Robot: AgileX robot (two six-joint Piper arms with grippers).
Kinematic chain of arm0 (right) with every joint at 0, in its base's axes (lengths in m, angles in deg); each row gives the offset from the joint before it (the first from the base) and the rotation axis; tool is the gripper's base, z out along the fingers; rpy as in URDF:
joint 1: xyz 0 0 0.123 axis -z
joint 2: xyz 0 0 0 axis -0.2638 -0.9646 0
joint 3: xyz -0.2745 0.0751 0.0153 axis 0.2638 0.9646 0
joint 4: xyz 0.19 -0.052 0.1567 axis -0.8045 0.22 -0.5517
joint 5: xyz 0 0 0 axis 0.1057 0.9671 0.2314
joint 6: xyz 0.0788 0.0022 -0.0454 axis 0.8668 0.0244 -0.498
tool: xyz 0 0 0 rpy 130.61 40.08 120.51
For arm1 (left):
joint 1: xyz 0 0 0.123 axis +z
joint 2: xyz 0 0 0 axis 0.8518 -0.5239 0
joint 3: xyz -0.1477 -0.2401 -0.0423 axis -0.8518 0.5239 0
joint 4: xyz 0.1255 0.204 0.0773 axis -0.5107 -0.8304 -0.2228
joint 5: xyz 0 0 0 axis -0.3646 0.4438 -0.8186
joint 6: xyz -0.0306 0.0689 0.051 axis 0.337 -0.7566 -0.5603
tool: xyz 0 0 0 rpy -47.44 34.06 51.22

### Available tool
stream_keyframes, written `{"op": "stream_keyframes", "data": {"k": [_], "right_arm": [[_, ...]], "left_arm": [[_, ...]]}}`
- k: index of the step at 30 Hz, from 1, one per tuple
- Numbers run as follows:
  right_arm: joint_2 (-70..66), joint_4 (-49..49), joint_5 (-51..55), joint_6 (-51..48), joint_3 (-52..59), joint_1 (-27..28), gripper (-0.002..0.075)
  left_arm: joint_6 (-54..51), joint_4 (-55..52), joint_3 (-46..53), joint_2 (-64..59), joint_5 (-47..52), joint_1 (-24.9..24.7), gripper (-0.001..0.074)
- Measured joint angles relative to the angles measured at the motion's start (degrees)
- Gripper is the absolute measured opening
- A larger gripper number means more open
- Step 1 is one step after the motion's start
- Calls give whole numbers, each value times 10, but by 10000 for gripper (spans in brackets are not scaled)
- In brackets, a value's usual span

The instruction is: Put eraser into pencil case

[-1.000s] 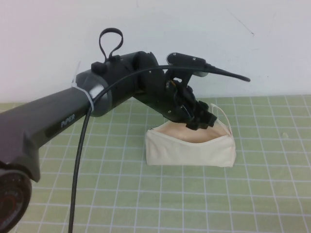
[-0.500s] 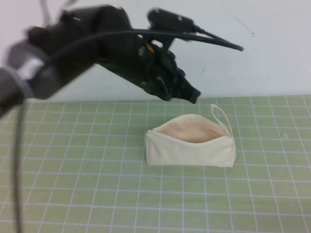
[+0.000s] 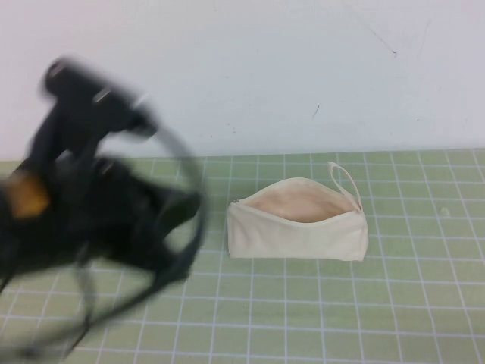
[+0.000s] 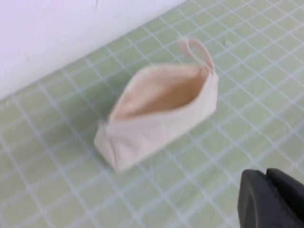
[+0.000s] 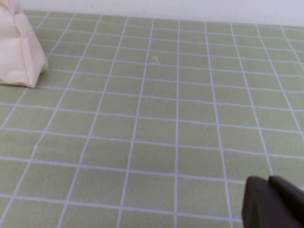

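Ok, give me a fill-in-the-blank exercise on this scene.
The pencil case sits on a ___ grid mat.
Its zip is ___, showing the beige lining.
The left claw hangs apart from the pencil case, the right claw hangs over the mat, and the ___ is nowhere in view.
Missing words: green; open; eraser.

Open pencil case [image 3: 297,227] on green grid mat [image 3: 394,303], blurred left arm [image 3: 91,220], perhaps its tool
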Motion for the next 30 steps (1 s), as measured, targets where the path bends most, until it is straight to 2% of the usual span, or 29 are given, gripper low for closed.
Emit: {"op": "stream_keyframes", "data": {"k": [11, 25, 30], "right_arm": [[0, 0, 0, 0, 0, 0, -1], [0, 0, 0, 0, 0, 0, -1], [0, 0, 0, 0, 0, 0, -1]], "left_arm": [[36, -76, 174, 261, 10, 25, 0], [337, -329, 366, 486, -29, 26, 0], [367, -346, 434, 572, -42, 70, 0]]}}
